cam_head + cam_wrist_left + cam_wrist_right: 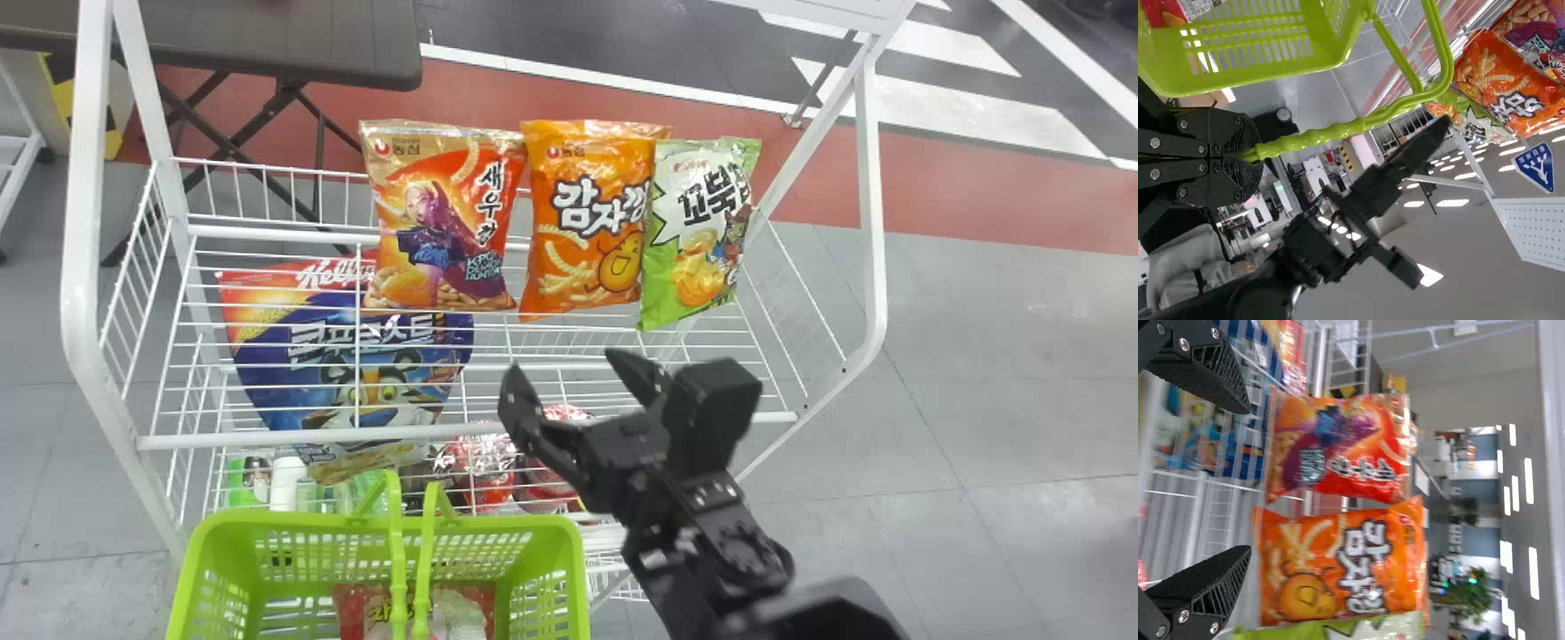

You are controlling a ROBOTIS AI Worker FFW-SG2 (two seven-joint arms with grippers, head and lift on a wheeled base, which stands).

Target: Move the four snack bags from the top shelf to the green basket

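On the top shelf stand a red snack bag [444,222], an orange snack bag [587,222] and a green one [702,231], side by side. A red-and-white bag [356,604] lies inside the green basket [213,569]. My right gripper [569,369] is open in front of the shelf, nearer to me than the orange bag and below it in the head view. In the right wrist view, my right gripper [1248,480] has nothing between its fingers, facing the red bag [1338,450] and orange bag [1345,567]. My left gripper [1248,157] is shut on the basket handle [1311,138].
A blue cereal bag [347,356] and round red packages [480,462] stand on the shelf below, behind the white wires. The rack's front rail [293,436] crosses between the basket and the top-shelf bags. A dark table [267,44] is behind the rack.
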